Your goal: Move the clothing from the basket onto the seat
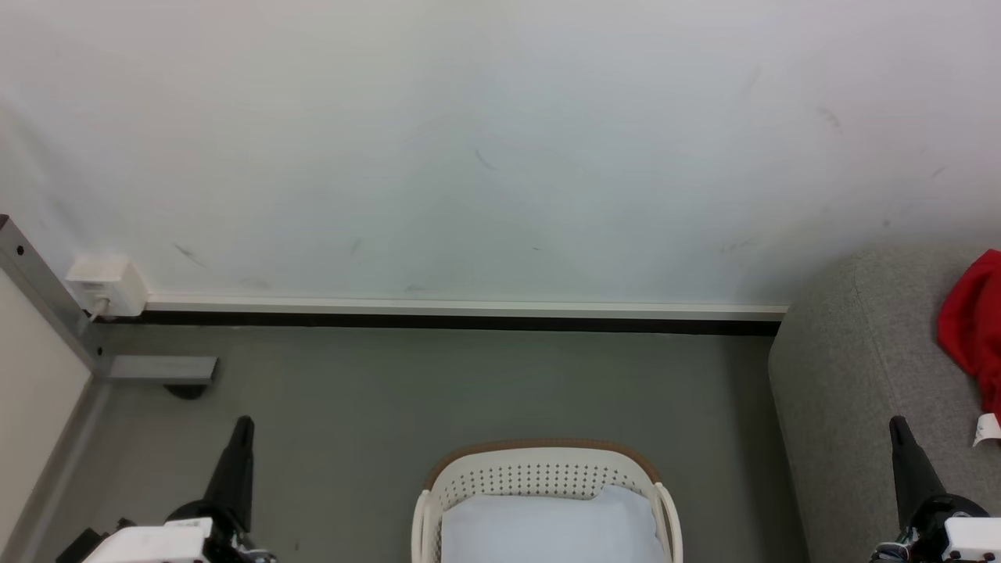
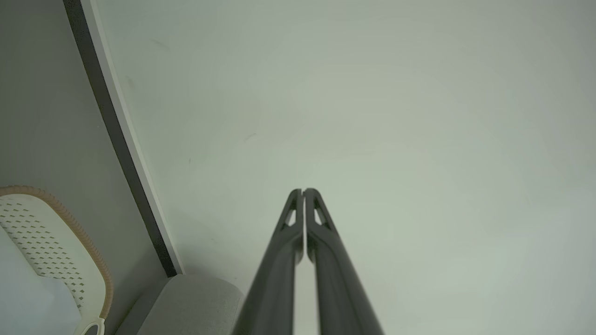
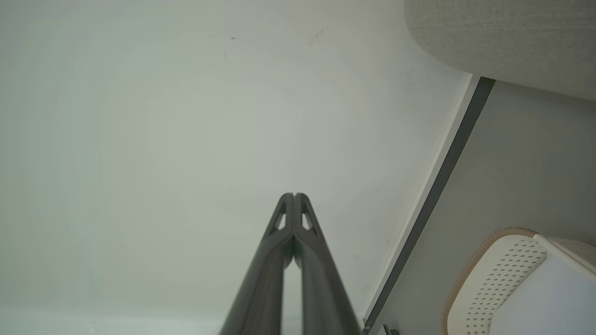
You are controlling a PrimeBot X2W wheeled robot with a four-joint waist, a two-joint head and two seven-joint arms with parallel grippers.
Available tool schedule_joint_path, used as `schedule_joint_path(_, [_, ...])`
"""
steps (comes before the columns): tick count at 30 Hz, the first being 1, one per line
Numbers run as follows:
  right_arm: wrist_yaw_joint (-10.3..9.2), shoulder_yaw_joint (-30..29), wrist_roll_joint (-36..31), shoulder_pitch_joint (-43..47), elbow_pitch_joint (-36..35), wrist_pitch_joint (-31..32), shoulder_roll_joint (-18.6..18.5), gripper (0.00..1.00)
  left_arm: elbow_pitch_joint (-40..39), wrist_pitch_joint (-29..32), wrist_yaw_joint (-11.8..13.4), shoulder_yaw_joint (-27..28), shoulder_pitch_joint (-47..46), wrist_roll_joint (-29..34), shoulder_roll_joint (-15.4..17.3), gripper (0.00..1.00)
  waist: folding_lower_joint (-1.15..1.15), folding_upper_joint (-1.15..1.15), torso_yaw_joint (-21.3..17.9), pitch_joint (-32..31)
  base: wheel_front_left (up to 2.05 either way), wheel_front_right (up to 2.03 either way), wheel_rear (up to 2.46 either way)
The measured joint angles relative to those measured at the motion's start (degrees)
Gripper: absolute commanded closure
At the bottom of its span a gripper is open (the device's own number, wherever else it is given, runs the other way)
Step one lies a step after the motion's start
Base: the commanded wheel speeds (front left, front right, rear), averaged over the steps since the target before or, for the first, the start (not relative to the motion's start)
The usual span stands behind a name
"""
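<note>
The basket [image 1: 539, 475] stands on the grey floor [image 1: 469, 383] at the bottom centre of the head view, with its lower part cut off by the picture edge. Inside it lies 1 plain pale cloth pad [image 1: 547, 532]; no red fabric can be seen in the part of the basket that shows. The seat [image 1: 852, 391] stands to the right of the basket, separated from it by a strip of floor. The clothing [image 1: 974, 328] lies on top of the seat, well to the right of the basket, partly cut by the picture edge, with a small white tag [image 1: 987, 428] at its lower end. The left gripper [image 2: 303, 191] is to the left of the basket, above the floor, with its 2 fingers pressed together and nothing between them. The right gripper [image 3: 294, 195] is to the right of the basket, seen against the seat, likewise closed tip to tip and empty. Beyond the basket, a white skirting [image 1: 469, 307] runs along the foot of the pale wall [image 1: 500, 156].
</note>
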Motion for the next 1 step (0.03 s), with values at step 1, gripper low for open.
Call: schedule_joint_path(1, [0.0, 0.0, 0.0, 0.0, 0.0, 0.0, 0.0, 1.0, 0.0, 0.0, 0.0, 0.0, 0.0, 0.0, 0.0, 1.0, 0.0, 0.0, 0.0, 0.0, 0.0, 0.0, 0.0])
